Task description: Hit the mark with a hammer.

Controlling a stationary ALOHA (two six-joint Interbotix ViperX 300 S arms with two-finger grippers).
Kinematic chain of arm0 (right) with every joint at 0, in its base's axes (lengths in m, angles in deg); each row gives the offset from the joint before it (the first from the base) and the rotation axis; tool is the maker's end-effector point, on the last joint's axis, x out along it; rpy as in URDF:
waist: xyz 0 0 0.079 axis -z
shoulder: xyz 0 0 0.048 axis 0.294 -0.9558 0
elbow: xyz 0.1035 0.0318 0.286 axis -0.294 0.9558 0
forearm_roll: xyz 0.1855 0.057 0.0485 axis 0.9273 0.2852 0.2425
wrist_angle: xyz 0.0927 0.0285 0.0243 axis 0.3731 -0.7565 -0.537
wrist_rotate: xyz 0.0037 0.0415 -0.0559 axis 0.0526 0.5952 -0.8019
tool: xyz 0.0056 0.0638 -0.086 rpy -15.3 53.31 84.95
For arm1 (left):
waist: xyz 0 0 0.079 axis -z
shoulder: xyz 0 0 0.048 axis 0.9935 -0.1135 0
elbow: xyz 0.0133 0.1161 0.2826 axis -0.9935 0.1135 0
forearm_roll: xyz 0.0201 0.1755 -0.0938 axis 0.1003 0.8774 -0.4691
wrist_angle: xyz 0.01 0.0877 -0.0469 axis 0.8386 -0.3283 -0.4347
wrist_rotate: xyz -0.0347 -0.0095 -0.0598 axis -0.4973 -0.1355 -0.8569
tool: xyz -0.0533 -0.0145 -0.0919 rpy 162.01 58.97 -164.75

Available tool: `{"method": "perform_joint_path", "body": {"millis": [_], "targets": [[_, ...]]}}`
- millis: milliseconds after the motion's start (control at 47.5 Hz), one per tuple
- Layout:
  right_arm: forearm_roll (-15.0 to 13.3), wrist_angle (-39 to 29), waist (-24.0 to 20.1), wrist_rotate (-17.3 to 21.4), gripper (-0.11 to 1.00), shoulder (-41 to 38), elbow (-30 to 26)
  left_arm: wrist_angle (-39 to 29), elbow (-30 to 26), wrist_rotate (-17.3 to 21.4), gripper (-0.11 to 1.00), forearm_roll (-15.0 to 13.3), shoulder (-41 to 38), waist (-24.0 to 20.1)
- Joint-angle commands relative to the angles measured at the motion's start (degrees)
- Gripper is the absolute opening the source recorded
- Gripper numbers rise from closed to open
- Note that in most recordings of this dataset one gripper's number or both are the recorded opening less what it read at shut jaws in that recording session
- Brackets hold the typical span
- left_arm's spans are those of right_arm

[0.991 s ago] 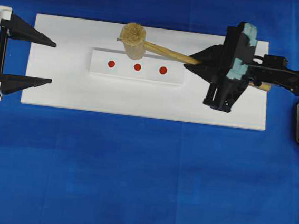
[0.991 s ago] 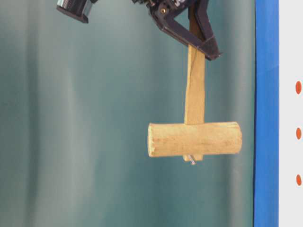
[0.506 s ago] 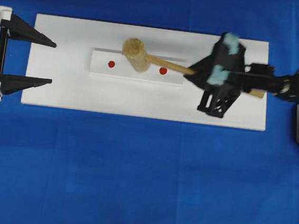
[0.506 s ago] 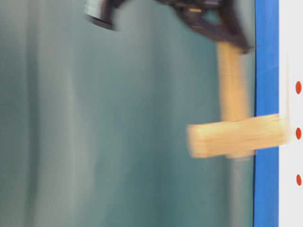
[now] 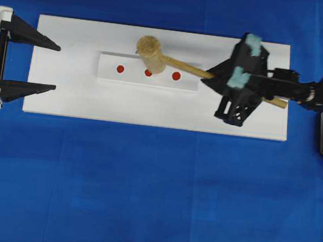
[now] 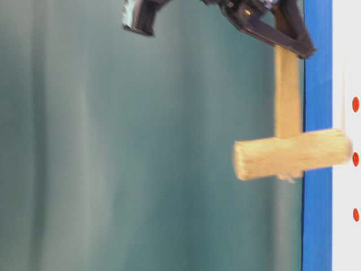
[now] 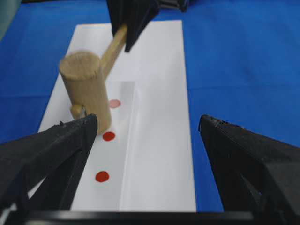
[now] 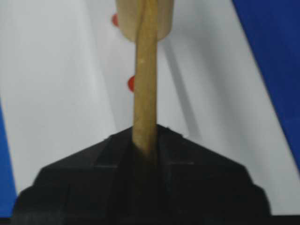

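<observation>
Now right gripper clamps the hammer by its handle; head is in the air above the block near the middle mark. Left gripper gapes wide, holding nothing.

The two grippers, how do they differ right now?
The right gripper is shut on the hammer by its handle; the left gripper is open and holds nothing. The right gripper sits over the white board, reaching toward the red marks; the left gripper is at the board's left edge, apart from the hammer. Both have black fingers.
</observation>
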Motion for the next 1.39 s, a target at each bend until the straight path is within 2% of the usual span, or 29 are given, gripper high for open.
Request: {"method": "perform_joint_path", "body": {"millis": [0, 253, 485, 759, 885, 1033, 1201, 1370], "targets": [[-0.2, 0.4, -0.4, 0.0, 0.02, 5.2, 0.3, 0.1, -0.5, -0.1, 0.88, 0.0, -0.2, 0.0], [0.1, 0.4, -1.6, 0.1, 0.02, 14.9, 5.4, 0.2, -0.5, -0.1, 0.88, 0.0, -0.1, -0.1], [0.1, 0.6, -1.6, 0.0, 0.02, 18.7, 7.3, 0.2, -0.5, -0.1, 0.88, 0.0, -0.1, -0.1], [0.1, 0.1, -1.7, -0.2, 0.02, 16.1, 7.9, 0.2, -0.5, -0.1, 0.88, 0.0, 0.0, 0.0], [0.3, -1.6, -1.7, 0.4, 0.02, 9.5, 9.7, 0.2, -0.5, -0.1, 0.88, 0.0, -0.1, 0.0], [2.5, -2.9, -1.7, 1.1, 0.02, 2.2, 9.5, 0.2, -0.5, -0.1, 0.88, 0.0, -0.1, -0.1], [1.8, -1.8, -1.6, 1.1, 0.02, 4.2, 8.7, 0.2, -0.5, -0.2, 0.88, 0.0, 0.1, 0.0], [1.7, -1.2, -1.8, 0.8, 0.02, 10.4, 7.6, 0.2, -0.5, -0.2, 0.88, 0.0, 0.4, -0.1]]}}
